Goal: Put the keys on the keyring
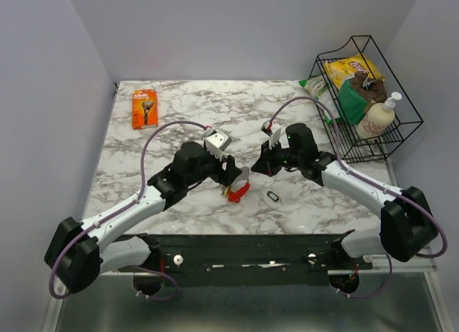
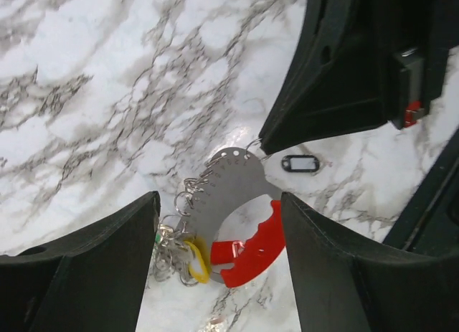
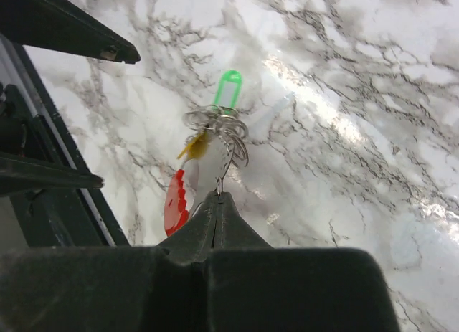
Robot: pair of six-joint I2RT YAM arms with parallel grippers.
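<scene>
Keys (image 3: 211,142) pinched by R end effector (image 3: 217,196); Lay's bag (image 1: 349,68) in basket (image 1: 402,88).

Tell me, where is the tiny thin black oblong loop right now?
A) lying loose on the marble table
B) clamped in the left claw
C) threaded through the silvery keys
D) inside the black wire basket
A: the tiny black oblong loop lies flat on the marble table, apart from the bunch of silvery keys with the red tag, which the shut right gripper pinches.
</scene>
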